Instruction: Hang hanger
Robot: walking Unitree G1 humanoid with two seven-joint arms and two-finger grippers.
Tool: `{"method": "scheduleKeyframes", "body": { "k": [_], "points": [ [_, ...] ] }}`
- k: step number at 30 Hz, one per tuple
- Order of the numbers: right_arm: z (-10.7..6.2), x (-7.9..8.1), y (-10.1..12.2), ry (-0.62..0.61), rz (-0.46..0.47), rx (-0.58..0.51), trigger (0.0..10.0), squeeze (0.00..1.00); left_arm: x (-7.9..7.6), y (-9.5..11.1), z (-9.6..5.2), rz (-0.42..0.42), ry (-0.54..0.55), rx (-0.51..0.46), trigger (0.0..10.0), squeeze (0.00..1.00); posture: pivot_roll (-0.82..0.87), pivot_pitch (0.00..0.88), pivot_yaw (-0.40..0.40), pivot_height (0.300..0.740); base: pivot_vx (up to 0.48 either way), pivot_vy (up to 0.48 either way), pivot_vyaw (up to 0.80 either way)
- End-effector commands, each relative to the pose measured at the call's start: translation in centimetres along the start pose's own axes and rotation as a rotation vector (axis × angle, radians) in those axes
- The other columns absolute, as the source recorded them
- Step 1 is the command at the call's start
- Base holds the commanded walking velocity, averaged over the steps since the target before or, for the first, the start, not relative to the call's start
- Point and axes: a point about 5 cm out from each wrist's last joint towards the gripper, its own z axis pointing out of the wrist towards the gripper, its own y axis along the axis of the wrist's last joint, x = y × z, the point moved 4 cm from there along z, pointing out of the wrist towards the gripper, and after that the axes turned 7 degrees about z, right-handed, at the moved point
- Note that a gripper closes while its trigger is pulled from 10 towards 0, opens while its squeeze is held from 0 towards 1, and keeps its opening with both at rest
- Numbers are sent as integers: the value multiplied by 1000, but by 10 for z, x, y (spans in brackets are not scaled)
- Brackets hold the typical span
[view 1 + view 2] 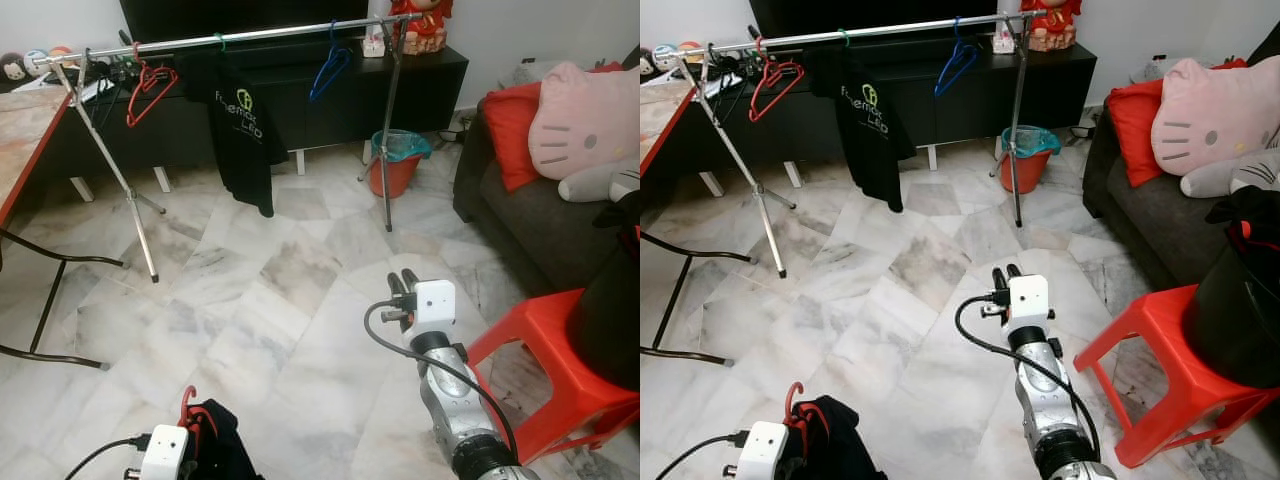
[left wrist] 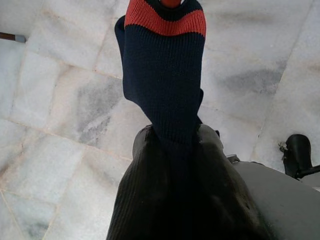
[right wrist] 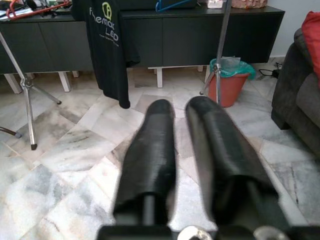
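Left gripper point(image 2: 172, 145): clamped on dark garment point(image 2: 165, 85) with red hanger point(image 1: 187, 405), well short of clothes rail point(image 1: 230, 37). Right gripper point(image 3: 182, 150): slightly parted, empty, facing rail.

The floor point(image 1: 300, 290) is polished grey-veined marble tile. The rail point(image 1: 230, 38) is shiny metal. A ribbed knit cloth point(image 2: 165, 85), navy with an orange band, looks soft and matt. The stool point(image 1: 550, 370) is glossy red plastic. The right fingers point(image 3: 150, 160) are matt black.
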Motion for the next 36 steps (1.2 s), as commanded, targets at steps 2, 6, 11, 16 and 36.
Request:
{"method": "scheduleKeyframes", "body": {
  "k": [2, 6, 11, 16, 36],
  "points": [
    [3, 3, 6, 7, 5, -19, 0, 0, 6, -2, -1, 5, 14, 6, 10000, 0, 10, 29, 9, 740, 0, 0, 0],
    [4, 5, 9, 20, -17, -28, 10000, 0, 6, -3, -1, 5, 14, 8, 10000, 0, 10, 33, 8, 740, 0, 0, 0],
    [6, 18, 17, 107, -14, -52, 10000, 0, 5, -6, -2, 6, 16, 23, 10000, 0, 8, 32, 9, 740, 0, 0, 0],
    [9, 37, 19, 258, -24, -26, 10000, 0, 6, -5, -2, 15, 16, 17, 10000, 0, 8, 34, 10, 740, 0, 0, 0],
    [2, 49, 1, 401, -76, 109, 10000, 0, 0, 220, -35, 112, -282, -675, 10000, 0, 5, 36, 8, 740, 0, 0, 0]
  ]
}}
